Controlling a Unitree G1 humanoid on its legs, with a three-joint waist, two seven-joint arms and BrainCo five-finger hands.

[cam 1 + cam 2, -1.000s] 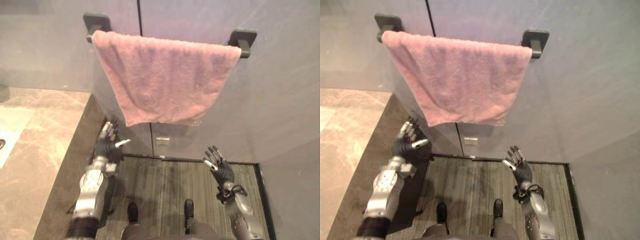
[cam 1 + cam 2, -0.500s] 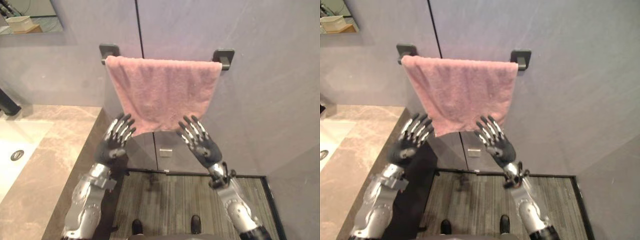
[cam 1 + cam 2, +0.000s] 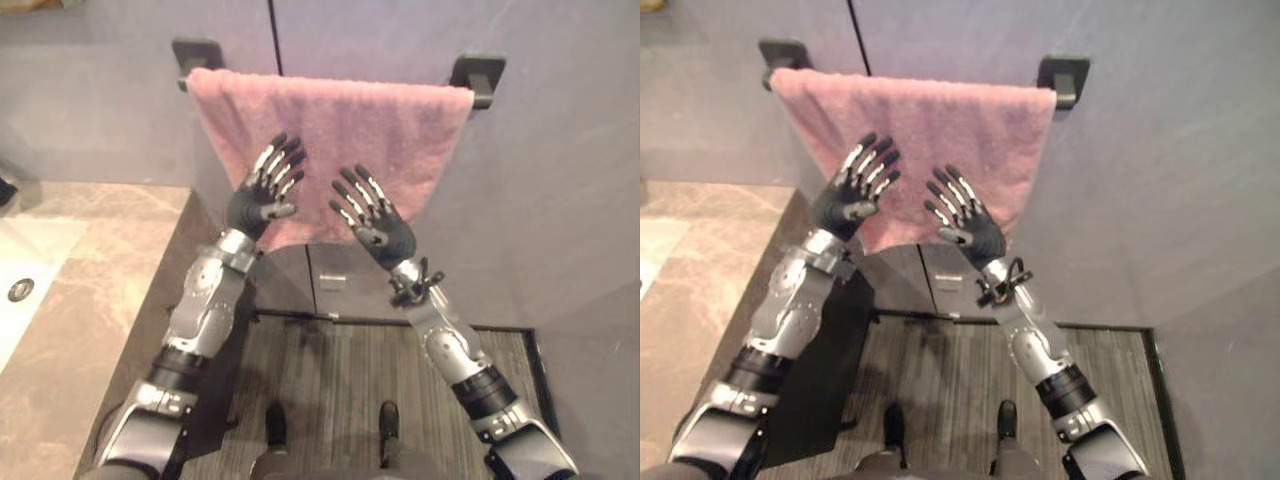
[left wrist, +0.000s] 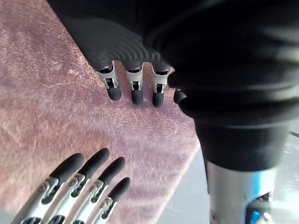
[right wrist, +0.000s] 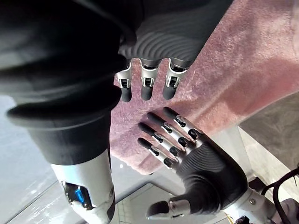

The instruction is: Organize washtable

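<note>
A pink towel (image 3: 330,130) hangs over a dark bar on the grey wall, between two dark brackets (image 3: 478,75). Both hands are raised side by side before the towel's lower half, palms toward it. My left hand (image 3: 262,195) is open with straight, spread fingers near the towel's lower left part. My right hand (image 3: 375,222) is open too, just below the towel's middle. In the left wrist view the left hand's fingertips (image 4: 133,93) hover close to the towel (image 4: 51,112); whether they touch the cloth I cannot tell. The right hand's fingertips (image 5: 145,88) likewise point at the towel (image 5: 247,65).
A brown marble counter (image 3: 90,290) with a white sink (image 3: 20,270) runs along the left, its dark side panel beside my left arm. A striped grey mat (image 3: 340,370) covers the floor below. A small white plate (image 3: 333,282) sits low on the wall.
Both hands have risen from lower down to in front of the towel, fingers still spread. The camera has also shifted.
</note>
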